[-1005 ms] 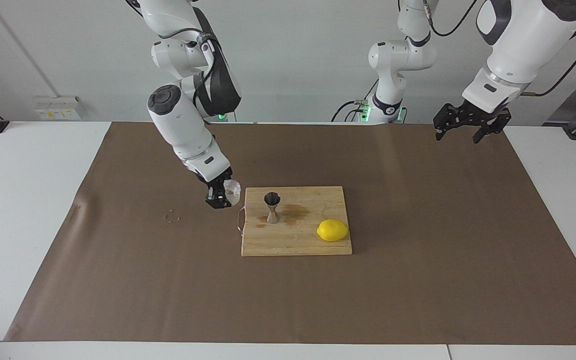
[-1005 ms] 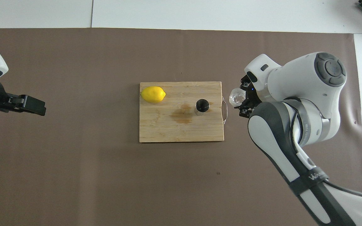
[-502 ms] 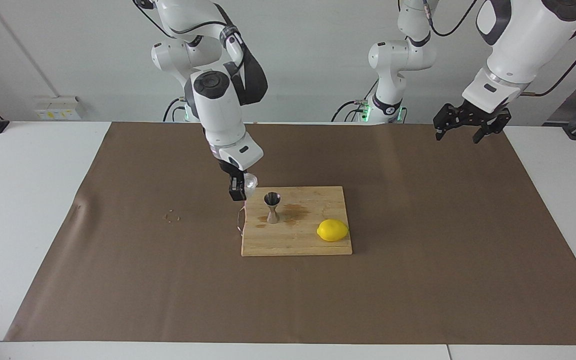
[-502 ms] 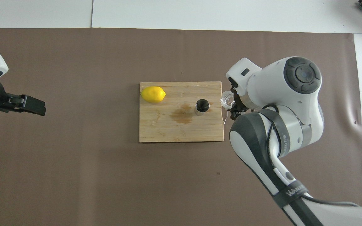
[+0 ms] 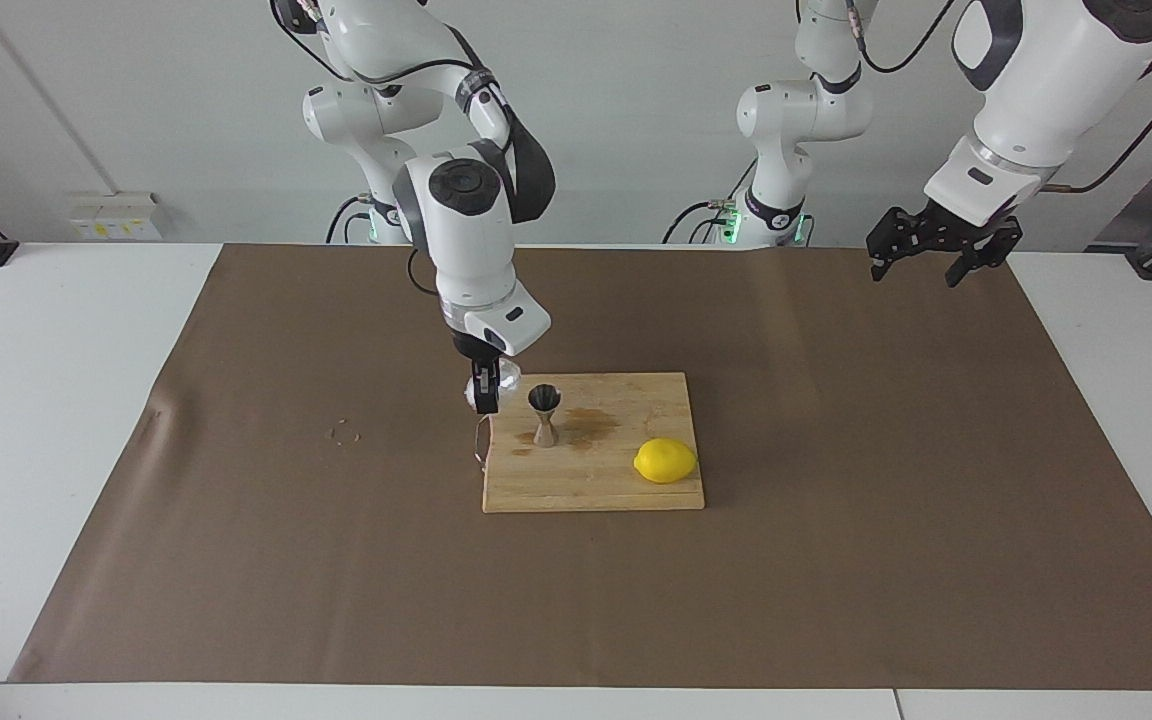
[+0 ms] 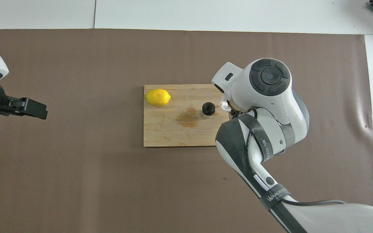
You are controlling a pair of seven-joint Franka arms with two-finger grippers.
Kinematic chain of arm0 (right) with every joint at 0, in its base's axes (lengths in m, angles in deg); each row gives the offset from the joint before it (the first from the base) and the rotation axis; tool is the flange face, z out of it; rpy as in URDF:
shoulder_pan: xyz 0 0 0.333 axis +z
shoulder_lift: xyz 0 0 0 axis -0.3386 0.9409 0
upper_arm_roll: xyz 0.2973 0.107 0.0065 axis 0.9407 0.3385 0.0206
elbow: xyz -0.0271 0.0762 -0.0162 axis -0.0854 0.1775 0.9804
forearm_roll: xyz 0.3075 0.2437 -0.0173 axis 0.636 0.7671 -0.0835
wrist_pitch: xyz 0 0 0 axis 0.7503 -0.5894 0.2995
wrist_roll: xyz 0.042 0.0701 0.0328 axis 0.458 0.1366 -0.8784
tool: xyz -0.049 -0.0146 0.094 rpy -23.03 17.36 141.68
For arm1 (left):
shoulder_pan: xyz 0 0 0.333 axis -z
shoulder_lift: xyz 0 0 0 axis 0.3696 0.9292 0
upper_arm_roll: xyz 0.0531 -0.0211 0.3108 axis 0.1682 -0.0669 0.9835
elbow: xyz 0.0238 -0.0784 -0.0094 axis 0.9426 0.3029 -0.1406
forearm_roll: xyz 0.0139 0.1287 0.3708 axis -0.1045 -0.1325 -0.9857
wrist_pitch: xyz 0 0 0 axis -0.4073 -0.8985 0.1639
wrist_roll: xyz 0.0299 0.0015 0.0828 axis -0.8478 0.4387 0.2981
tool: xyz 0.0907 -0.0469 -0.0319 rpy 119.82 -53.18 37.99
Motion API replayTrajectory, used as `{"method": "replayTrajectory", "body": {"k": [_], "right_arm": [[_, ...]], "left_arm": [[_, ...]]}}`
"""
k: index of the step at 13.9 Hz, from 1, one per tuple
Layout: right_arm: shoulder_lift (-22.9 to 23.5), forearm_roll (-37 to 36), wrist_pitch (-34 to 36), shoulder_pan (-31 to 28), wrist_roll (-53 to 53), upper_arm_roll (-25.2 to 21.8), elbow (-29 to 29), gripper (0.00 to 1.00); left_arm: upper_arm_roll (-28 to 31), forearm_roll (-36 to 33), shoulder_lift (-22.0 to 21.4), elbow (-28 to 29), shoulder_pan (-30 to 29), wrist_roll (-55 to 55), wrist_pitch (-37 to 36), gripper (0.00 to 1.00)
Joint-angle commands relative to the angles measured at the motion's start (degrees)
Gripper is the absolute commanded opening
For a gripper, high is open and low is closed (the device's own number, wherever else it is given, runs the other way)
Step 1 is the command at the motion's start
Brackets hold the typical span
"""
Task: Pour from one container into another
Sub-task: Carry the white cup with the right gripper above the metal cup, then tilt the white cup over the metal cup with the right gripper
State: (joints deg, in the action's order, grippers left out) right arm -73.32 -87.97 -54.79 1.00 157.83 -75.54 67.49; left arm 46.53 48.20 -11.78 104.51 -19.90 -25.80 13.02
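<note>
My right gripper point(image 5: 483, 392) is shut on the small clear cut-glass tumbler point(image 5: 505, 373) and holds it in the air over the edge of the wooden cutting board point(image 5: 596, 485) at the right arm's end. The tumbler is close beside the steel hourglass jigger point(image 5: 544, 414), higher than its top. The jigger stands upright on the board point(image 6: 173, 136) and shows from above in the overhead view point(image 6: 208, 109). There the arm hides most of the tumbler point(image 6: 222, 104). My left gripper point(image 5: 936, 262) waits open and raised over the left arm's end of the table point(image 6: 28, 108).
A yellow lemon point(image 5: 665, 460) lies on the board, toward the left arm's end point(image 6: 157, 97). A dark stain point(image 6: 186, 118) marks the board beside the jigger. Small crumbs point(image 5: 343, 434) lie on the brown paper toward the right arm's end.
My right arm has swung toward the board, carrying the tumbler from over the paper to just beside the jigger. The left arm has not moved.
</note>
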Motion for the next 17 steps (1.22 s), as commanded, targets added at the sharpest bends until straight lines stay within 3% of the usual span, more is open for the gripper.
{"method": "replayTrajectory", "body": {"k": [1, 7, 17], "right_arm": [[2.2, -2.2, 1.6, 0.1, -1.5, 0.7, -3.3, 0.06], [4.2, -7.7, 1.1, 2.3, -1.6, 1.6, -5.7, 0.06], [3.5, -19.6, 0.8, 5.1, -1.4, 1.7, -3.2, 0.06]], "left_arm": [[0.3, 0.8, -1.9, 2.1, -0.1, -0.7, 0.6, 1.0], [0.3, 0.8, -1.9, 2.1, -0.1, -0.6, 0.6, 1.0], [0.3, 0.8, -1.9, 2.1, -0.1, -0.7, 0.6, 1.0]]}}
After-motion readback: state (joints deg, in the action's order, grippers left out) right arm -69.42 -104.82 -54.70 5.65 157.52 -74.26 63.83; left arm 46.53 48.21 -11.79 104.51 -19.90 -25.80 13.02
